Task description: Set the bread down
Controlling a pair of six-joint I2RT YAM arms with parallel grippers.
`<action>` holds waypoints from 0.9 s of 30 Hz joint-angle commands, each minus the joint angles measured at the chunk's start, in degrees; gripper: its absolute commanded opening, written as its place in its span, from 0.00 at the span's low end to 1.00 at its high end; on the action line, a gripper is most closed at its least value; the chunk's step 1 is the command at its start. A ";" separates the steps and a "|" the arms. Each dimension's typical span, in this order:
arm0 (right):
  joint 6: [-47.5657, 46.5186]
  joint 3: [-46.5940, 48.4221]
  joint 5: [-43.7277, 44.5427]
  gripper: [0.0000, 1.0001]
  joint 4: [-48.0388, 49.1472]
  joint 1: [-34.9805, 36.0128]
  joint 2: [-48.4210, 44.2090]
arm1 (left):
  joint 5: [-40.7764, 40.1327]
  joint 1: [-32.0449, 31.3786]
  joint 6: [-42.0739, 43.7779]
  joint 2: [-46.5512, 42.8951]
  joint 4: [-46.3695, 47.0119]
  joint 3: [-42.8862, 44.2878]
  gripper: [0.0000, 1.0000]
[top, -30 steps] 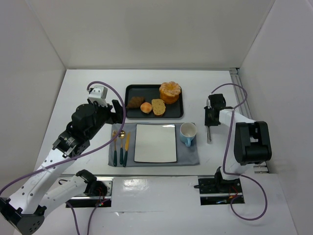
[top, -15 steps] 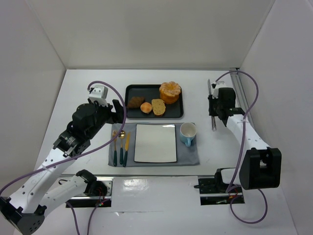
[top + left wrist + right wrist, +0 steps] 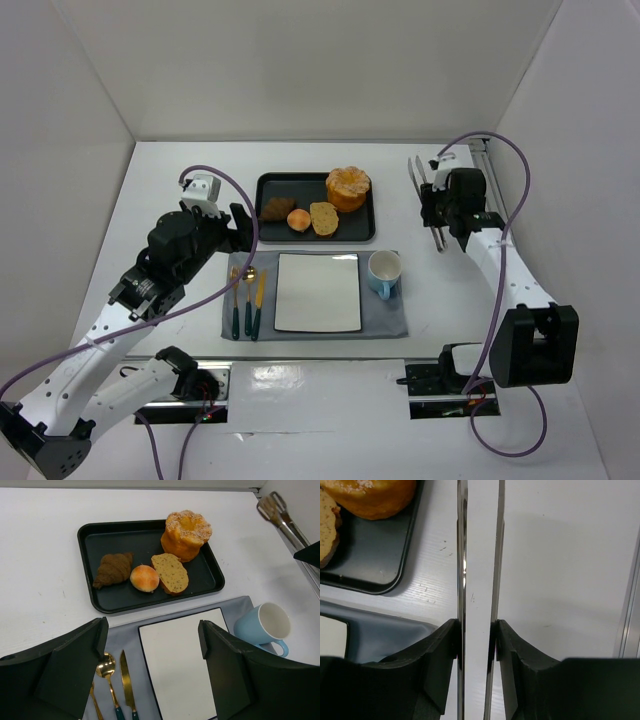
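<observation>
The bread [image 3: 348, 187] is a puffy golden-orange loaf standing in the back right corner of the black tray [image 3: 263, 194]. It also shows in the left wrist view [image 3: 186, 534] and partly in the right wrist view [image 3: 370, 497]. My right gripper [image 3: 441, 206] is shut on a pair of metal tongs [image 3: 420, 182], both tong arms [image 3: 462, 555] pressed between its pads [image 3: 447, 640]. The tongs point at the far wall, to the right of the tray. My left gripper [image 3: 152, 630] hangs open and empty to the left of the tray.
On the tray [image 3: 125, 540] lie a croissant [image 3: 114, 568], a small round bun [image 3: 144, 577] and a bread slice [image 3: 170, 573]. A grey mat [image 3: 390, 322] holds the plate [image 3: 318, 292], a blue cup [image 3: 385, 272] and gold cutlery [image 3: 247, 300]. A rail [image 3: 490, 180] runs along the right wall.
My right arm has lifted the tongs off the table beside the cup and carried them back toward the far right. The tong arms have spread a little. The left arm is still.
</observation>
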 commanded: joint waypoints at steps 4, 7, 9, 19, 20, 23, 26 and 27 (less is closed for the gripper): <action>-2.21 4.50 -1.86 0.48 0.90 -0.18 -2.19 | 0.02 -0.17 1.19 -0.16 2.55 0.86 0.91; -2.21 5.64 -1.86 0.48 0.90 -0.18 -2.19 | 0.02 -0.17 1.19 -0.16 2.55 0.86 0.91; -2.21 6.25 -2.38 0.49 0.90 -0.18 -1.58 | -0.50 -0.17 1.19 -0.16 2.55 0.86 0.91; -3.97 18.46 -12.64 0.49 -3.66 -0.18 6.94 | -1.11 -0.17 1.19 0.37 2.55 0.86 0.91; -3.97 19.78 -13.97 0.49 -4.36 -0.18 8.25 | -1.12 -0.17 1.19 0.37 2.55 0.86 0.91; -3.27 24.79 -18.81 0.49 -7.00 -0.18 14.14 | -1.65 -0.17 1.19 0.37 2.55 0.86 0.91; -1.78 29.01 -22.33 0.49 -8.50 -0.18 19.77 | -1.65 -0.17 1.71 0.37 2.55 0.86 0.91; -1.77 29.81 -23.03 0.49 -8.50 -0.18 20.74 | -2.17 -0.17 1.71 0.37 2.55 0.86 0.91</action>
